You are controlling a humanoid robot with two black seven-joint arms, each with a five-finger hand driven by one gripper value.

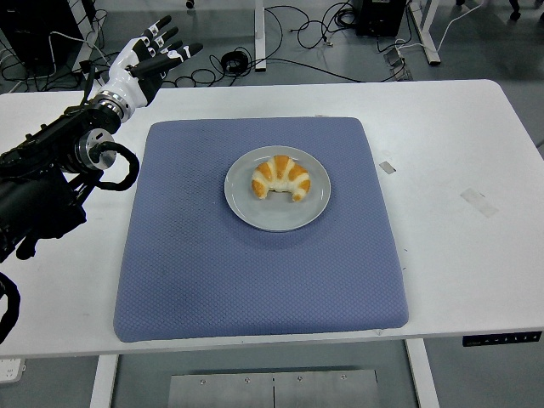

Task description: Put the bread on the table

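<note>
**Bread on plate, left hand raised at far left corner**

Resting on a grey plate [278, 189], the bread [281, 178] is a crescent-shaped piece with golden-brown bands and paler stripes between them, its two tips pointing toward the near edge of the table. It lies roughly at the middle of the plate, slightly toward the far side, with bare plate rim showing all around it. Nothing touches the bread.

The plate sits flat on a blue mat [255, 272], in the mat's far half and a little right of its centre. The mat covers the middle of the white table [459, 246] and reaches almost to the near edge. Small pieces of tape lie on the bare tabletop to the right of the mat.

The left hand [146, 61] is held above the far left corner of the table, well apart from the plate and beyond the mat's far left corner. Its fingers [174, 53] are spread and extended, pointing right and away, and grasp nothing. The black left arm [51, 178] enters from the left edge.

Cables and table legs show on the floor beyond the table.
</note>
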